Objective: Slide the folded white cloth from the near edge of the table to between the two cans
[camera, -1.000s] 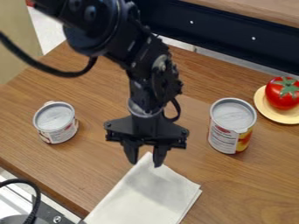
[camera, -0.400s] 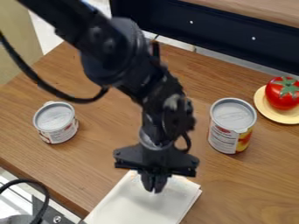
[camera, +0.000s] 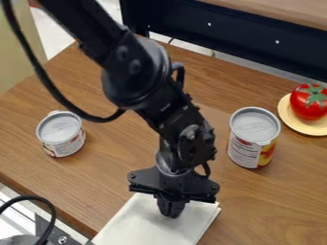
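From my camera I see the arm coming in from the top left, with the black gripper (camera: 171, 210) pointing down over the upper part of the folded white cloth (camera: 150, 225). Its fingers are pressed together, tips at the cloth; I can't tell from here whether any fabric is caught between them. The cloth lies on the wooden tabletop (camera: 256, 201) at the bottom of my view, its layered edge showing on the right, and the gripper hides its top corner. To the right of the gripper and well apart from it, I have a taller can (camera: 252, 139) standing upright, its metal top facing up and its label part white, part yellow and red. Just beyond that, a red tomato (camera: 309, 106) with a green crown sits on a pale yellow plate (camera: 300, 127). Over on the left stands a shorter can (camera: 61, 135), also upright. A black cable (camera: 46, 225) curves through the lower left corner.
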Robot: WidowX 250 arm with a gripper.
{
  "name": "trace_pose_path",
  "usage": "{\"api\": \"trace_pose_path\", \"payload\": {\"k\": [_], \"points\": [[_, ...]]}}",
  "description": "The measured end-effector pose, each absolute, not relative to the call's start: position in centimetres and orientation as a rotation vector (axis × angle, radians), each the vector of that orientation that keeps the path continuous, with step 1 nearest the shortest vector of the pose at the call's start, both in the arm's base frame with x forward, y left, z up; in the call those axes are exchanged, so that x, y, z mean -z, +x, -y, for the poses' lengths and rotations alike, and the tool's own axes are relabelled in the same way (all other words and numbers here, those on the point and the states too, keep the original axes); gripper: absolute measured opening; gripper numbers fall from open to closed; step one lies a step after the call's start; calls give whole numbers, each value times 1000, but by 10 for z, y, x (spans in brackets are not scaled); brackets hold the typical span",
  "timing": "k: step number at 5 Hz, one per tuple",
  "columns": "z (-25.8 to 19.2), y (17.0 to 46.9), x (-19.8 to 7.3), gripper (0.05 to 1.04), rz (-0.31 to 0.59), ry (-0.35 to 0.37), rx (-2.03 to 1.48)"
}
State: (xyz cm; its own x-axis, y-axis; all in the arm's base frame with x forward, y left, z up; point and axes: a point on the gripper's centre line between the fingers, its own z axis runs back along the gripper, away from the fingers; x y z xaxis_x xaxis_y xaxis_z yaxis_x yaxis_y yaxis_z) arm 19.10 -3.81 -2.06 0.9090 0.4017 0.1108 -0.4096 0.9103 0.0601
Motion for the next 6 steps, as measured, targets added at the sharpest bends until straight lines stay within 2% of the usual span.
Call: {"api": "trace_pose_path", "payload": {"k": [2, 4, 6], "points": [[19, 211, 21, 53, 123, 80, -484], [-2, 239, 21, 53, 185, 124, -472], [-19, 258, 19, 53, 209, 132, -515]]}}
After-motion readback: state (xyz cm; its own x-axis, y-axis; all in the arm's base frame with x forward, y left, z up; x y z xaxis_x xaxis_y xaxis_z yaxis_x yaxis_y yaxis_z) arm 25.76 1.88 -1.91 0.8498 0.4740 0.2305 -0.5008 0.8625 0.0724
